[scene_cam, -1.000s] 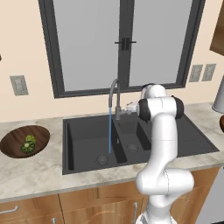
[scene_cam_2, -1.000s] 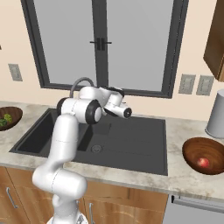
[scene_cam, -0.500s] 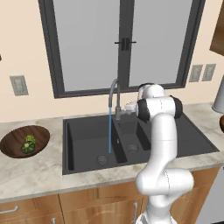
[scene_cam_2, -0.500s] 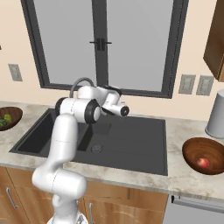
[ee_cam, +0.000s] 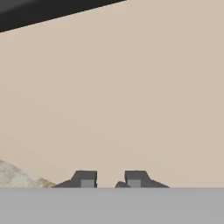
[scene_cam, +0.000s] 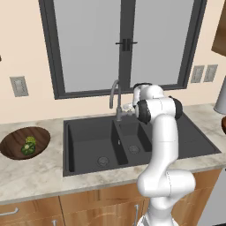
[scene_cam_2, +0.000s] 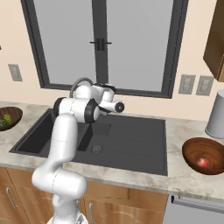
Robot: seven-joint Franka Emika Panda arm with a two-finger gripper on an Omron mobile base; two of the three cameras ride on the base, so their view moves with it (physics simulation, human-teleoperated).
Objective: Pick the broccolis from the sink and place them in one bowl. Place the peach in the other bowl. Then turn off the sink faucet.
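Simulated kitchen: beige wall, dark-framed double window, pale marble counter over wooden cabinets.

Matte black double-basin sink set in the counter below the window; grey round drains in both basins. No water stream visible.

Tall grey gooseneck faucet at the sink's back rim, 12 o'clock of the divider between the basins. In the right base view its arch shows just behind the arm's upper links.

White Franka arm rises from the near edge of the counter and bends over the sink's rear rim. Gripper in hand view: two dark fingertips at 6 o'clock of the frame, drawn in close with a small gap, nothing pinched between them; plain beige wall ahead, sliver of marble at 8 o'clock. Wrist sits just beside the faucet base; cannot tell whether it touches the lever.

Wide shallow brown wooden bowl on the counter, 9 o'clock of the sink, holds the lumpy green broccolis.

Second brown wooden bowl, 3 o'clock of the sink, holds the small red-orange peach.

Grey cylindrical container at 12 o'clock of that bowl. Wall outlets above.
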